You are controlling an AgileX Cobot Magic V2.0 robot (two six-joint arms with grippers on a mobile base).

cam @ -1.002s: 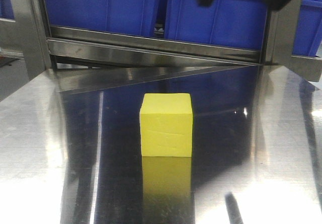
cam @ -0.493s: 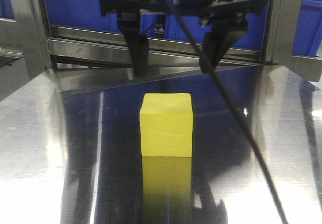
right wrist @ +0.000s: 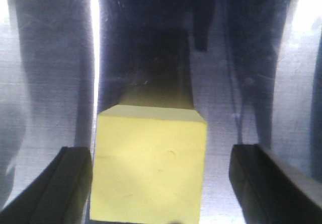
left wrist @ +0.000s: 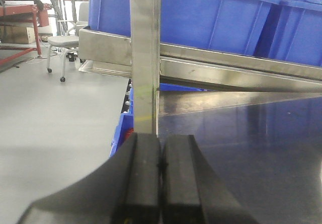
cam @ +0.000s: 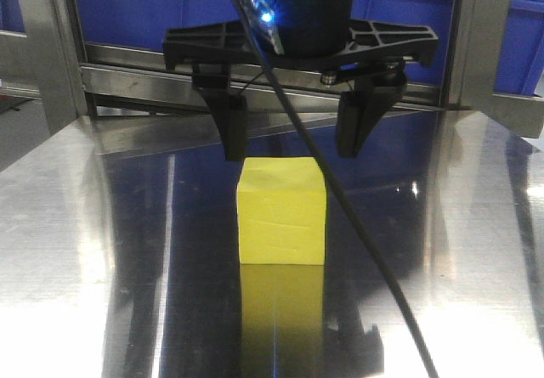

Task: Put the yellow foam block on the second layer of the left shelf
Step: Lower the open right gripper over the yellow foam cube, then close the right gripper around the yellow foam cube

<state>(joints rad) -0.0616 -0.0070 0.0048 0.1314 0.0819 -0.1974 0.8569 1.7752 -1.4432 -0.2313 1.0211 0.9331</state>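
Two black fingers (cam: 235,132) of the right gripper (cam: 293,150) now hang on either side of the yellow foam block (cam: 282,217). A second ago we saw only dark blurs at the top edge of the front view. Half a second ago the claw had come into frame, but with its tips higher. Since then it has dropped, and the tips now sit about level with the block's top edge, spread wider than the block.

The right wrist view agrees: the block fills the lower middle of the frame with one finger at each lower corner. Bare steel shows on the right side, while the left finger is close to the block. Neither finger is touching it.

The block itself has not shifted. It stands upright in the middle of the steel table (cam: 76,251), in front of the blue bins (cam: 153,4). A cable (cam: 340,200) crosses the frame in front of it.

The left gripper (left wrist: 160,183) is pressed together on nothing, facing an upright post (left wrist: 145,58).

We judge that the approach is nearly done and the grasp has not started. A little more descent comes next, then closing on the soft foam. Lifting and shelving are still ahead.
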